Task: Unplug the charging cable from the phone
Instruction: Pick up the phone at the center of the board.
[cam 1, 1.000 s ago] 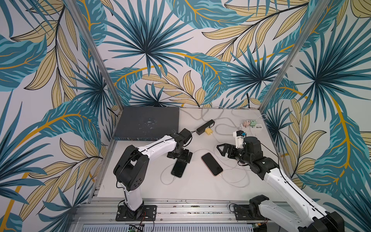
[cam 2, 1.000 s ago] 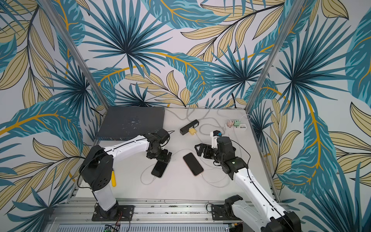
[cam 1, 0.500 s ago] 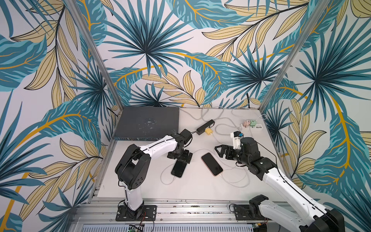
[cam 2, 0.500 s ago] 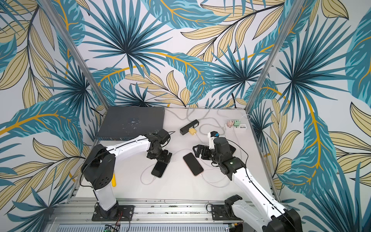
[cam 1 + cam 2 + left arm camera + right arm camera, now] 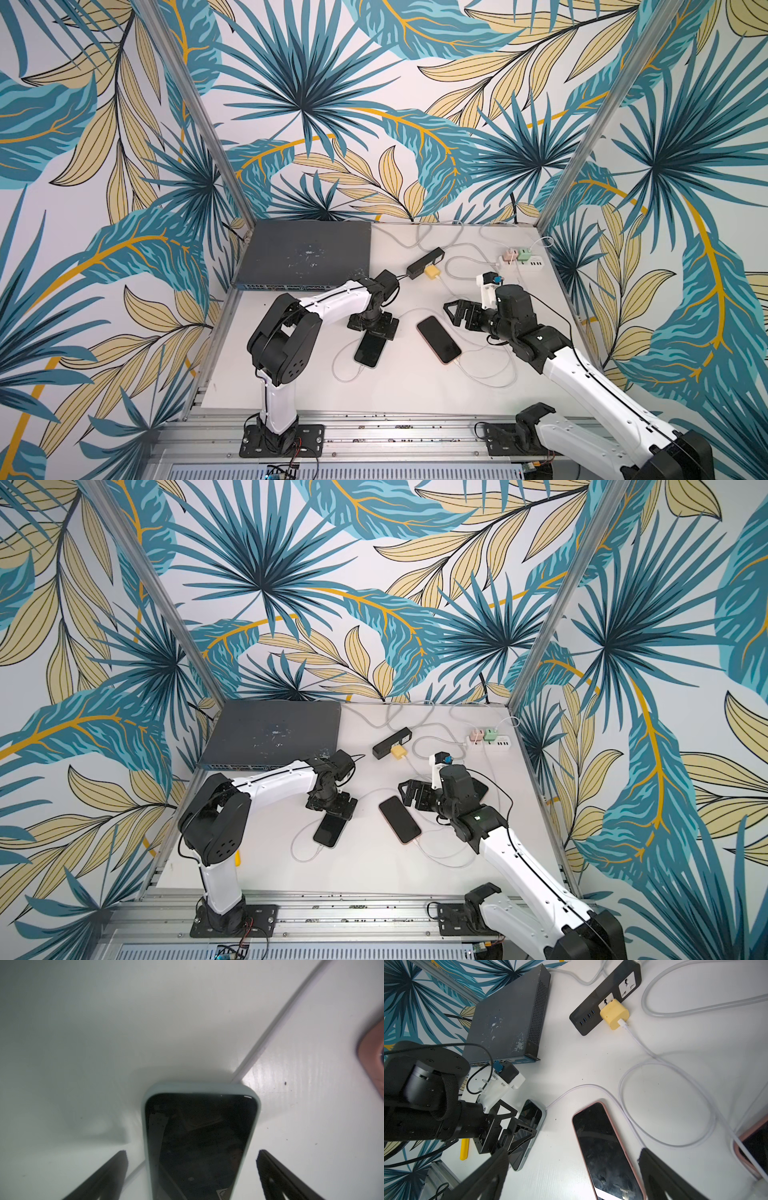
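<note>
Three phones lie face up on the white table. One phone in a pale case [image 5: 369, 350] [image 5: 199, 1136] is straddled at its far end by my open left gripper [image 5: 374, 326] [image 5: 192, 1157], with a finger on either side and neither touching it. Its white charging cable [image 5: 343, 370] loops into the phone's near end. The phone in a pink case [image 5: 438, 338] [image 5: 604, 1142] lies in the middle with its own white cable [image 5: 494, 378] plugged into its near end. My right gripper [image 5: 455, 311] [image 5: 573, 1157] hovers open over the pink phone's far end, holding nothing.
A grey switch box [image 5: 303, 253] fills the back left. A black power strip [image 5: 424, 257] carries a yellow charger [image 5: 432, 272]. A white strip [image 5: 519, 259] sits at the back right. Another pink-cased phone [image 5: 756, 1147] lies under my right arm. Cables loop across the right half.
My right gripper has drifted a little left, toward the pink-cased phone. The left arm has shifted and its gripper has sunk a little; the phones have stayed put.
</note>
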You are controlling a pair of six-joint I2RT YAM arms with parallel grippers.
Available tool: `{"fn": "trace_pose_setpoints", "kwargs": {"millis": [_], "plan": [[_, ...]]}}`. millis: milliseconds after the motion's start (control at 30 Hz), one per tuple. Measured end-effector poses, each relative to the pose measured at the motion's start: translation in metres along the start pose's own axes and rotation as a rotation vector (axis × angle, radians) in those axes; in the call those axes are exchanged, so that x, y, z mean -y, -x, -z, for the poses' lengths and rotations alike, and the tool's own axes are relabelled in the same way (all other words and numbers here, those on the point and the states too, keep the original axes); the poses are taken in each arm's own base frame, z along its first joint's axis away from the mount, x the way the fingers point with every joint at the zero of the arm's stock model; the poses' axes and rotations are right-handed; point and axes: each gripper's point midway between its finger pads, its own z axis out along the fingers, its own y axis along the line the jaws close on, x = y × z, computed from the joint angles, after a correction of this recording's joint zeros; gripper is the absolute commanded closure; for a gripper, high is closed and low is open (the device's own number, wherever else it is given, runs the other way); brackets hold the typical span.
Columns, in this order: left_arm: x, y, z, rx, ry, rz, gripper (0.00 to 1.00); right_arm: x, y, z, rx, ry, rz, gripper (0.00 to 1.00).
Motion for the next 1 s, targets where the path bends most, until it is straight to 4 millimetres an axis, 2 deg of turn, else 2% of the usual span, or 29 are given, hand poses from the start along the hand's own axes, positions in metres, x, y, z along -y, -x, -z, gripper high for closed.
{"fn": "trace_pose_setpoints", "kwargs": {"millis": [633,1000], "plan": [[0.002,0.001,-0.012,-0.006,0.022,-0.009,0.04,0.003,0.0,0.0,0.004,-0.013,-0.004,0.01],[0.006,0.006,-0.009,0.014,0.029,-0.02,0.09,0.006,-0.003,-0.001,-0.001,-0.021,-0.012,0.01]]}}
